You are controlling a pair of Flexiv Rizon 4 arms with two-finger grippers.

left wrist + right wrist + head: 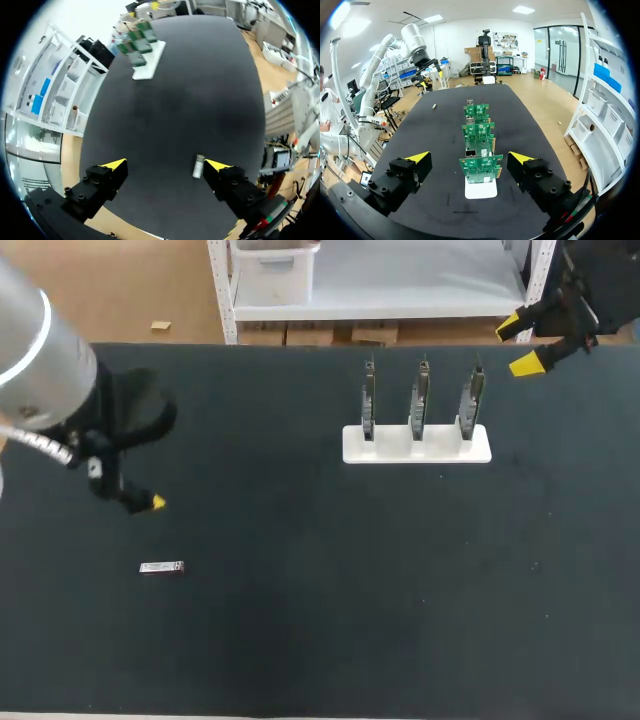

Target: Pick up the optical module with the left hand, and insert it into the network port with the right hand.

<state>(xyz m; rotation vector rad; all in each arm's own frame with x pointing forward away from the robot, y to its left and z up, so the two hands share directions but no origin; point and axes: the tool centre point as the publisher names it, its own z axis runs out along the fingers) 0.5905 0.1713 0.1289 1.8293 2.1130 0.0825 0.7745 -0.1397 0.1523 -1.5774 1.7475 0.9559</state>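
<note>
At the frame's lower left the optical module (161, 567) lies untouched on the tabletop (320, 620), left pincer (165, 165) and right pincer (520, 345) both wide and empty, so I judge every step is left to do.

**Occlusions, unresolved detail**

Head view: the left arm (40, 350) is cut off at the upper left corner and hides one finger of the left gripper (166, 166). The right arm (600, 280) is cut off at the upper right. On the boards (420, 405) the network ports are too small to resolve. The ends of the optical module (161, 567) are indistinguishable.
</note>
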